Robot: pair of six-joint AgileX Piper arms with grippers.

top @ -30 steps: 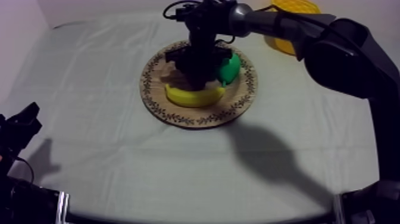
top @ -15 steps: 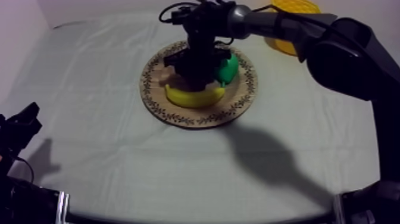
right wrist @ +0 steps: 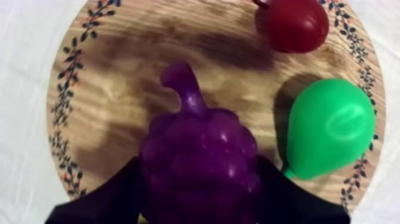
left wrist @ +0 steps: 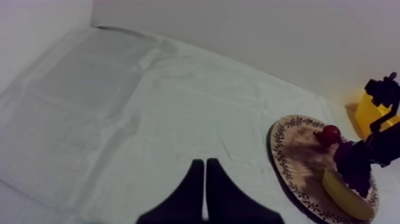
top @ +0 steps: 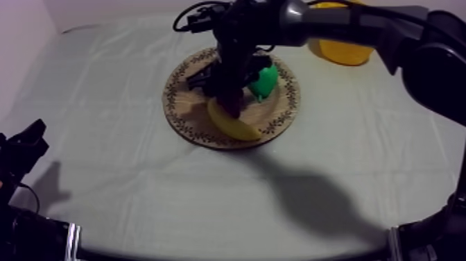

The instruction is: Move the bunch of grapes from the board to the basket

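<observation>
My right gripper (top: 230,87) hangs over the round wooden board (top: 182,111), shut on the purple bunch of grapes (top: 233,99). In the right wrist view the grapes (right wrist: 199,158) sit between my two black fingers (right wrist: 113,199), stem pointing away, held a little above the board (right wrist: 119,89). On the board lie a banana (top: 236,123), a green pear (top: 265,80) and a small red fruit (right wrist: 294,24). The yellow basket (top: 343,48) stands at the far right. My left gripper (left wrist: 204,179) is shut on nothing, held up over the table's left (top: 24,142).
From the left wrist view, the board (left wrist: 291,155) lies far off to the right with the red fruit (left wrist: 330,134), the grapes (left wrist: 352,168) and the banana (left wrist: 348,196); the basket (left wrist: 369,113) stands behind it. Bare cloth stretches between my left gripper and the board.
My right gripper has risen with the grapes in it. The banana has swung round and slid toward the board's front right rim. The left arm has not moved.
</observation>
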